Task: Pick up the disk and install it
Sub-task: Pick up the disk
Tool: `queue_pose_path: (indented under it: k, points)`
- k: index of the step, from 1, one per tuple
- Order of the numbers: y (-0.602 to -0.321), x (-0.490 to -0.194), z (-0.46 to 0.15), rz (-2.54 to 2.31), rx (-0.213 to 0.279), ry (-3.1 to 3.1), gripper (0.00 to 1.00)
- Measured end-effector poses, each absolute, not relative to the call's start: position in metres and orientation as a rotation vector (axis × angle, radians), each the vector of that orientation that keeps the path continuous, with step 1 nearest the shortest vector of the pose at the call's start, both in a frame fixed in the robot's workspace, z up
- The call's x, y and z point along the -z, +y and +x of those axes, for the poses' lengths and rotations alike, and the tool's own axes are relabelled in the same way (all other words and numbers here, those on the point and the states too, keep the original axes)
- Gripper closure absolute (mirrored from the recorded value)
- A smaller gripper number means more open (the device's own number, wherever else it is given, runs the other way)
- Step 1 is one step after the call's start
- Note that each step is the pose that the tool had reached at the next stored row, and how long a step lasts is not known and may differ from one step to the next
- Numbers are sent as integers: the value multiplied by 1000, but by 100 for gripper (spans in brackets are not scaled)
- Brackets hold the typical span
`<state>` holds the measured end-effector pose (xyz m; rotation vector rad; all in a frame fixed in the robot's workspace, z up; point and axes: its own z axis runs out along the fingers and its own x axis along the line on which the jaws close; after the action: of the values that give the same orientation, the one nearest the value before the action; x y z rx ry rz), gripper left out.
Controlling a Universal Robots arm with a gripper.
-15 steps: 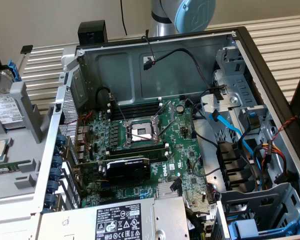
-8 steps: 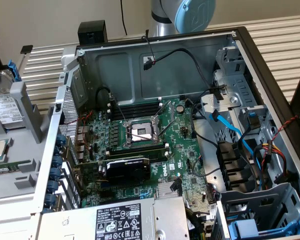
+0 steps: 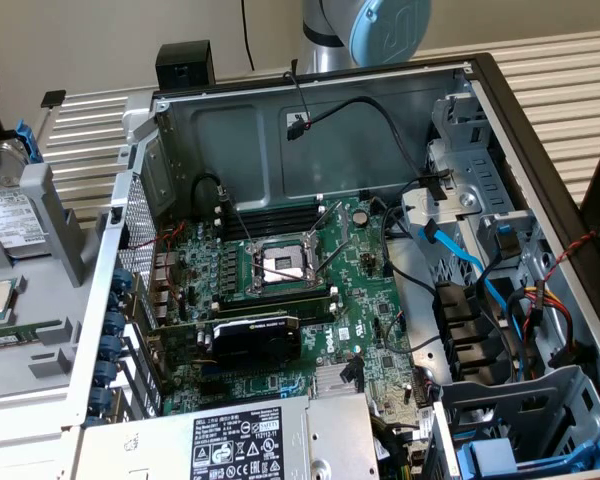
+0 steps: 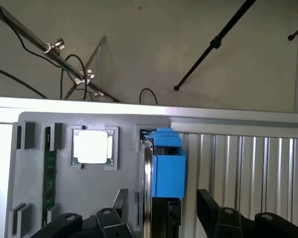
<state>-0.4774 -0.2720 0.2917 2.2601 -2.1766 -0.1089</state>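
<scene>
**The claw** (image 4: 162,193) hangs with both fingers (image 4: 121,206) spread to their widest, pinching nothing. Between them, and touching neither, the disk (image 4: 148,173) stands on edge in a slot of the grey holder (image 4: 64,188). Its blue frame (image 4: 169,168) faces one finger and its silver side faces the other. Beyond the finger on the silver side we note a square processor chip (image 4: 93,147) in its own recess. A green memory stick (image 4: 49,168) lies farther out from the claw.

In the exterior view the disk (image 3: 10,218) shows its white label. The open computer case (image 3: 240,130) and its drive cage (image 3: 470,210) lie well apart from the disk, toward the exterior view's right.

We judge the step in hand to be the approach for the pick-up. The claw straddles the disk, nothing is gripped, and installation is not yet begun.

A sound grasp, in our judgement, calls for the fingers to close evenly on the two broad faces. The claw must stay centred so that neither finger tips the disk in its slot. The finger on the silver side must also keep clear of the chip.
</scene>
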Motion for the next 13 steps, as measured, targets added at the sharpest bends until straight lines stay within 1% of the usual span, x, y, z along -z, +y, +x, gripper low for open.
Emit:
queue_pose_path:
  k: [7, 13]
  points:
    - [-271, -292, -477, 2259, 101, -2176, 34]
    - [-271, -291, -477, 2269, 81, -2185, 34]
